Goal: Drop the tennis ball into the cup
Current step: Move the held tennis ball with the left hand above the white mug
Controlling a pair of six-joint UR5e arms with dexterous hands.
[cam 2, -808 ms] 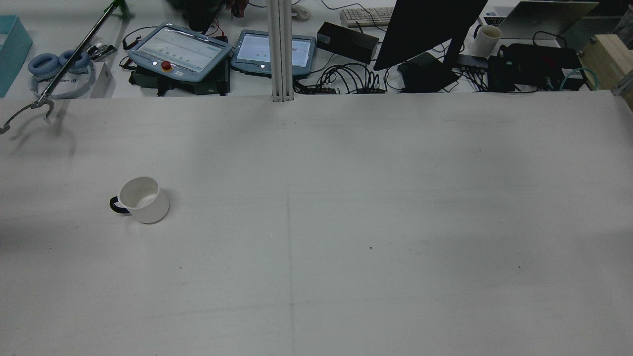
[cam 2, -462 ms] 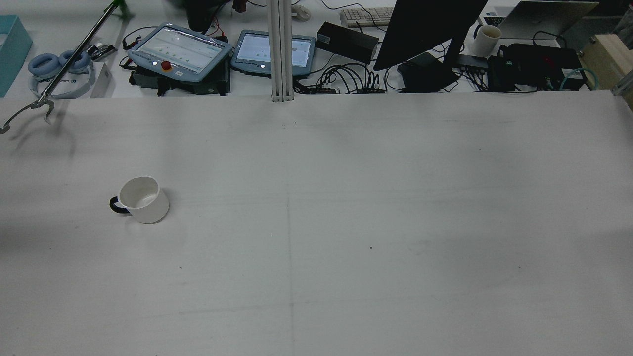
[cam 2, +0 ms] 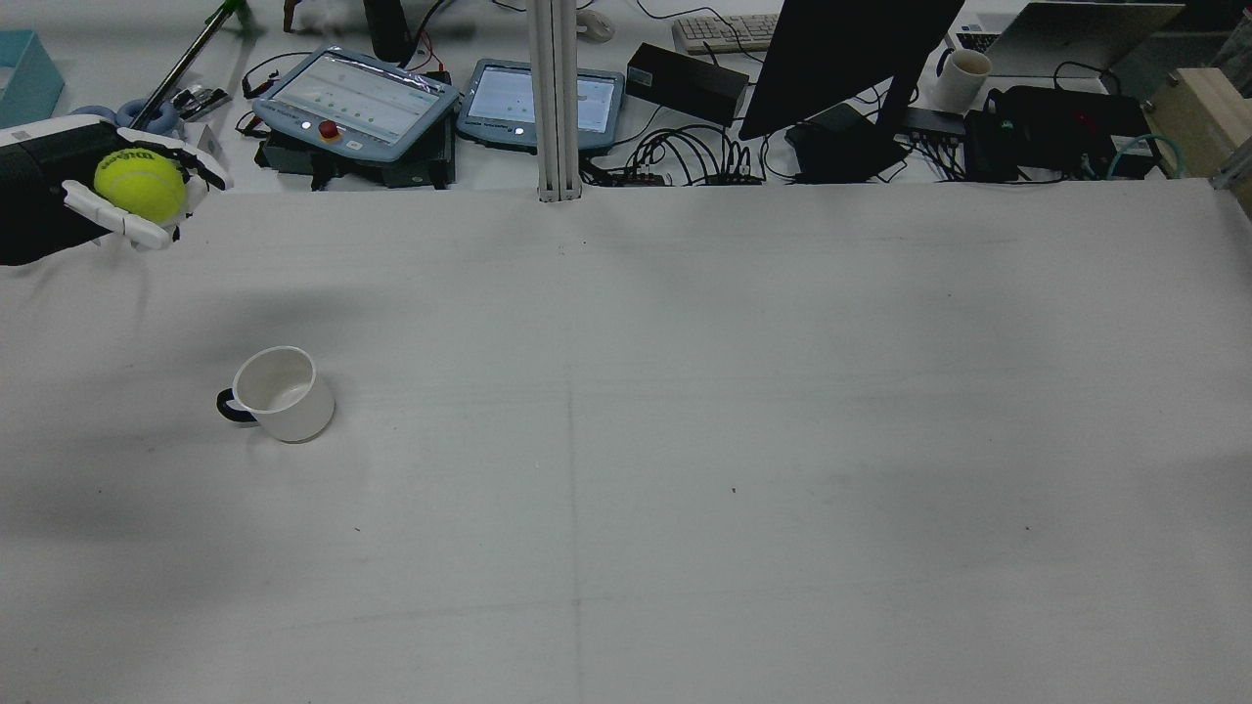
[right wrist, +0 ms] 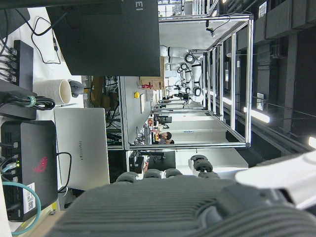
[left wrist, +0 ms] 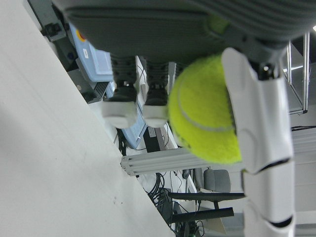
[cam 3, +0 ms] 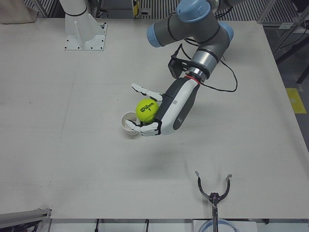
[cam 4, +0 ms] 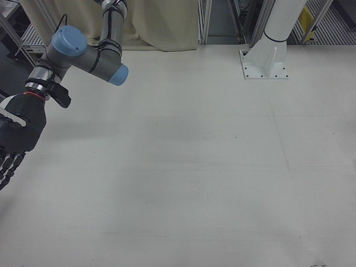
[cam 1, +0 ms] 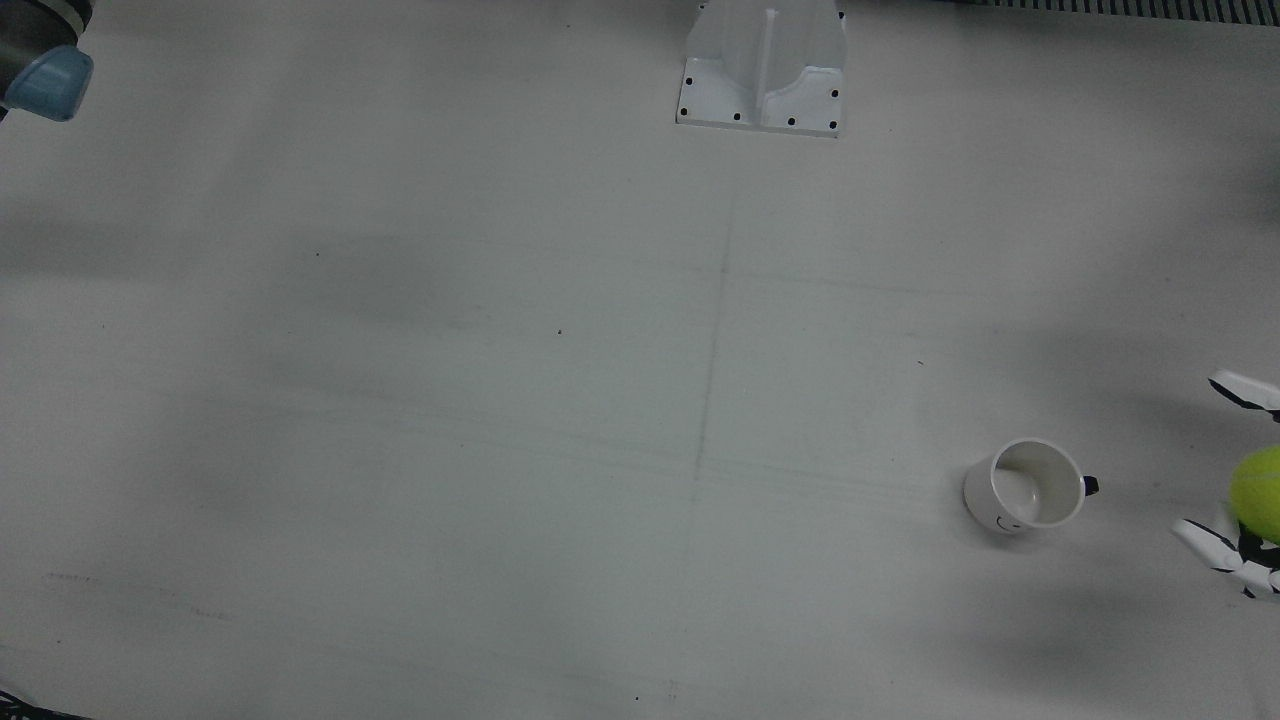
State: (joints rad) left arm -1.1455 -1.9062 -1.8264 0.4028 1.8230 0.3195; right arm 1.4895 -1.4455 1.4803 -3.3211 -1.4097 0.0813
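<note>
A yellow tennis ball [cam 2: 142, 186] sits in my left hand [cam 2: 68, 200], which is shut on it and held above the table's left side in the rear view. A white cup [cam 2: 279, 394] with a dark handle stands upright and empty on the table, nearer the camera and to the right of the hand. In the front view the ball [cam 1: 1258, 493] is at the right edge, apart from the cup [cam 1: 1030, 487]. The left-front view shows the ball [cam 3: 147, 107], the hand [cam 3: 171, 108] and the cup [cam 3: 129, 123]. My right hand [cam 4: 14, 139] is open and empty at the right-front view's left edge.
A reach-grabber tool [cam 3: 212, 191] lies by the table's edge near the operators. An arm pedestal [cam 1: 762, 65] stands at the robot's side. Tablets [cam 2: 357, 98], cables and a monitor [cam 2: 841, 59] lie beyond the table's far edge.
My left hand with the tennis ball has come into the rear view from the left edge. The cup has not moved.
</note>
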